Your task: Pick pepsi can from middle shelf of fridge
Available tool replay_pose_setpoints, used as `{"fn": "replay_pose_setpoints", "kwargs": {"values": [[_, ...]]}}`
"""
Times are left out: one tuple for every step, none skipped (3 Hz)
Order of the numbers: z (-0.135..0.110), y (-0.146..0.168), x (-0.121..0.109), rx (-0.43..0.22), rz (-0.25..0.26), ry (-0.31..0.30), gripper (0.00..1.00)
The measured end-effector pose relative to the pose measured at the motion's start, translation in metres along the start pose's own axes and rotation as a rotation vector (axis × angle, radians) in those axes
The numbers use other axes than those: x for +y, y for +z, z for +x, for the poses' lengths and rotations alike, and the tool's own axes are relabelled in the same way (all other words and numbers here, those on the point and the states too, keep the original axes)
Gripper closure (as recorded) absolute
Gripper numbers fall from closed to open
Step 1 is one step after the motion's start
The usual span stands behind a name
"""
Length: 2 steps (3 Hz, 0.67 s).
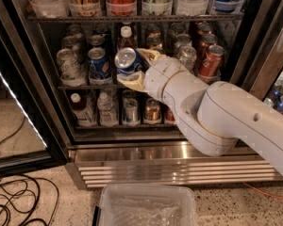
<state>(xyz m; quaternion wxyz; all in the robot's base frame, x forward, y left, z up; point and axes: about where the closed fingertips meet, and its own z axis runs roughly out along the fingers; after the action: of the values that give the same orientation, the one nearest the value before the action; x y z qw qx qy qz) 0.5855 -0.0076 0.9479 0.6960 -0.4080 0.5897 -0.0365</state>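
Observation:
My gripper is shut on a blue pepsi can, tilted with its silver top facing out, in front of the middle shelf of the fridge. The white arm reaches in from the lower right and hides the shelf's centre. Another blue pepsi can stands on the shelf to the left, beside a pale silver-green can. A white-capped bottle stands just behind the held can. Orange-red cans stand at the shelf's right.
The top shelf holds bottles and cans in clear trays. The lower rack holds short cans and small bottles. The open door stands at the left. A clear plastic bin sits on the floor in front, with black cables at the left.

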Motion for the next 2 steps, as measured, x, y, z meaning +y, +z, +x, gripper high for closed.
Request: {"fn": "replay_pose_setpoints", "kwargs": {"values": [[0.003, 0.000, 0.002, -0.011, -0.043, 0.049, 1.00], [-0.048, 0.010, 0.043, -0.076, -0.201, 0.203, 1.00]]}}
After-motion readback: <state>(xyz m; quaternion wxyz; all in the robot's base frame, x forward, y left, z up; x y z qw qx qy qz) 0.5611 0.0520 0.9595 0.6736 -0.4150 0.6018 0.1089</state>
